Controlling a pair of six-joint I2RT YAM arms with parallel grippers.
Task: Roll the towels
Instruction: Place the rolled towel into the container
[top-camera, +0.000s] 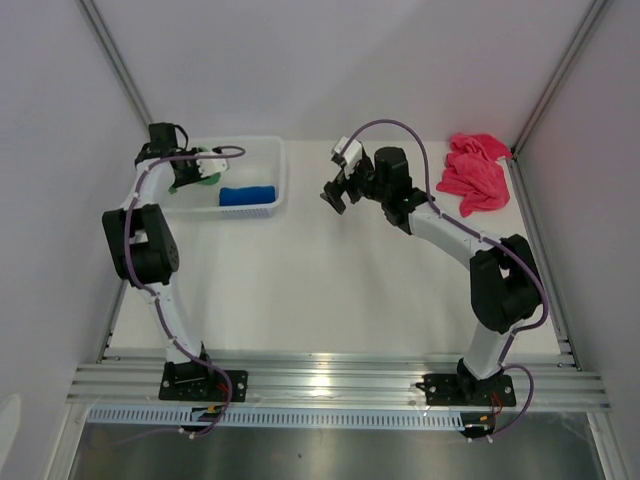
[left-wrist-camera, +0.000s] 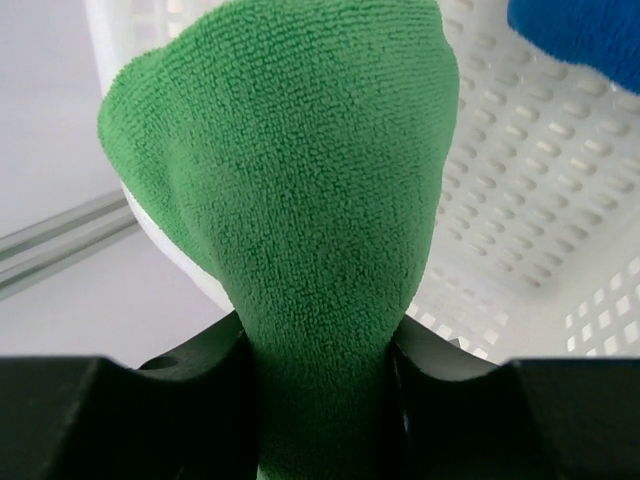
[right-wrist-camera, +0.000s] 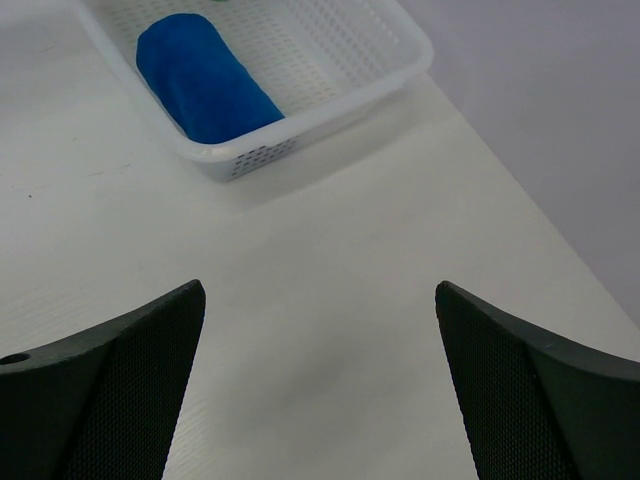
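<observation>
The royal blue cloth towel (top-camera: 246, 196) lies inside the white perforated plastic basket (top-camera: 279, 165), rolled into a tight, short cylinder and set along the basket's near wall, right of its middle. The green cloth towel (left-wrist-camera: 300, 200) is at the same basket's left end, pinched in the left tool (left-wrist-camera: 320, 375). Its two dark fingers are closed on a narrow waist of the cloth, and above them the towel swells into a rounded, bunched mass with a fine looped pile. Whether the green towel touches the basket floor cannot be told.

The pink cloth towel (top-camera: 475, 172) is outside any container. It sits crumpled in a loose, unrolled heap on the white table (top-camera: 320, 290) at the far right corner, well apart from the basket.

The basket stands at the far left of the table, its mesh floor bare around the blue roll. The right tool (top-camera: 338, 195) hangs above the middle of the table, between basket and pink towel. Its fingers are spread wide with nothing between them, only bare table below.
</observation>
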